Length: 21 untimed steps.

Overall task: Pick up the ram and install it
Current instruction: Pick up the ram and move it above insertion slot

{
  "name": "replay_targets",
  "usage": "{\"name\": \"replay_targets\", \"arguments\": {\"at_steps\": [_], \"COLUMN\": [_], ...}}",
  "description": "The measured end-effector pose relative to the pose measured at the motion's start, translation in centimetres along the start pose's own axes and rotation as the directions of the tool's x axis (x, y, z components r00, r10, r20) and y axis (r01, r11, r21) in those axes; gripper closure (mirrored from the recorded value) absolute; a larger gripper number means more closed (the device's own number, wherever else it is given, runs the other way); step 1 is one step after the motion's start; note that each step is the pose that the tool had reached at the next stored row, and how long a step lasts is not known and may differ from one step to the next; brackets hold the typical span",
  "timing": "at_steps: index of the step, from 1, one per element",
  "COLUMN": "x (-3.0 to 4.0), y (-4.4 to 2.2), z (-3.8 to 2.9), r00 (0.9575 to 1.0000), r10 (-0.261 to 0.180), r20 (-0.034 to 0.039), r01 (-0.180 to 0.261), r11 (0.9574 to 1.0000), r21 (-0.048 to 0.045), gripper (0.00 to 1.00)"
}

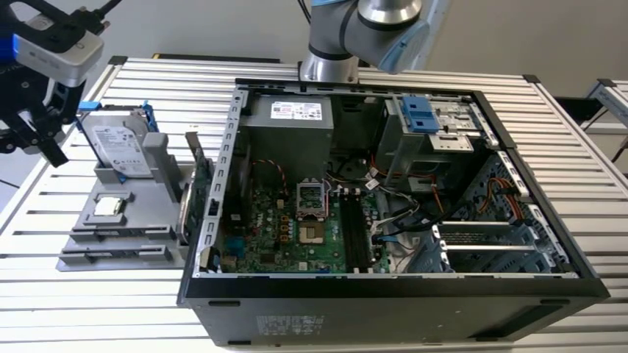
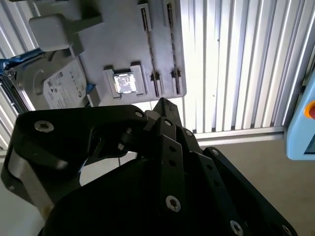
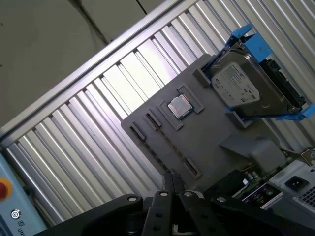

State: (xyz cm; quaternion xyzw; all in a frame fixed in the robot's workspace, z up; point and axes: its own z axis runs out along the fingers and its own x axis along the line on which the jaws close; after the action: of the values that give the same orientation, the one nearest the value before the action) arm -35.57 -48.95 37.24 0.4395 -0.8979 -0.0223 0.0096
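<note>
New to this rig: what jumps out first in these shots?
The open PC case fills the middle of the exterior view, motherboard exposed. Beside it, on that view's left, a grey tray holds a hard drive in a blue frame. In the first wrist view the gripper, jaws shut, hangs over that tray.

**First speaker:** What does everything stand on?

**Second speaker:** A table (image 1: 569, 147) topped with pale ribbed metal slats, with dark caps at its corners.

**First speaker:** And around it?

**Second speaker:** Past its far edge lies a plain grey surface (image 1: 196, 29); wall or floor, I cannot tell. A second slatted table (image 1: 613, 103) stands beyond the corner at the exterior view's right. In both wrist views a dull beige floor (image 2: 256, 162) (image 3: 49, 49) lies past the table's edge. Strong light glares white off the slats.
</note>
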Motion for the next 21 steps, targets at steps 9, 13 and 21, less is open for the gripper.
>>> {"name": "replay_targets", "arguments": {"at_steps": [9,13,21], "x": [0.0,0.0,0.0], "y": [0.01,-0.01,0.0], "z": [0.01,0.0,0.02], "r00": [0.9996,0.9992,0.9982], "r10": [-0.03,-0.04,-0.059], "r20": [-0.0014,-0.002,-0.0028], "r01": [0.03,0.04,0.059], "r11": [0.9996,0.9992,0.9982], "r21": [-0.0001,-0.0001,-0.0002], "gripper": [1.0,1.0,1.0]}}
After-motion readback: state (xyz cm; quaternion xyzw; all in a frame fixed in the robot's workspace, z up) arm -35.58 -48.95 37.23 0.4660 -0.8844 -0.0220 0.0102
